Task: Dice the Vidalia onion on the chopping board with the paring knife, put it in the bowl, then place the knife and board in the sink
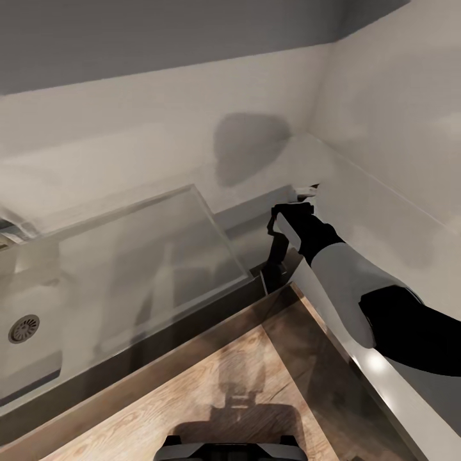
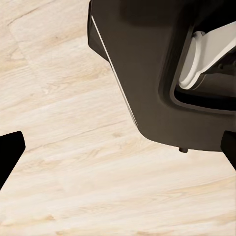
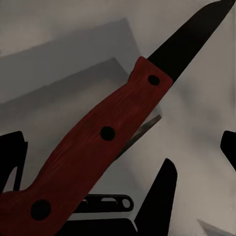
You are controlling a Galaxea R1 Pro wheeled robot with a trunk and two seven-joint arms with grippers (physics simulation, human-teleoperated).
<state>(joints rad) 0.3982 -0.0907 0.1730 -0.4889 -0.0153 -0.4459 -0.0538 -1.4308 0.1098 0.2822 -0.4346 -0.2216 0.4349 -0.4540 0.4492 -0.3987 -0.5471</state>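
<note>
The right gripper [image 1: 306, 200] grips the paring knife [image 3: 98, 142] over the countertop [image 1: 358, 192] corner, at two o'clock from the sink [image 1: 147, 256]. Left fingers [image 2: 10, 152] hang over floor, grip indiscernible; sinking the knife apparently remains

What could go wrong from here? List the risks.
1. The right gripper carries the paring knife with its dark blade bare and pointing ahead; swinging toward the sink it might strike the wall or countertop.
2. The grip looks to sit at the handle's tail end, so the knife could pivot or slip.
</note>
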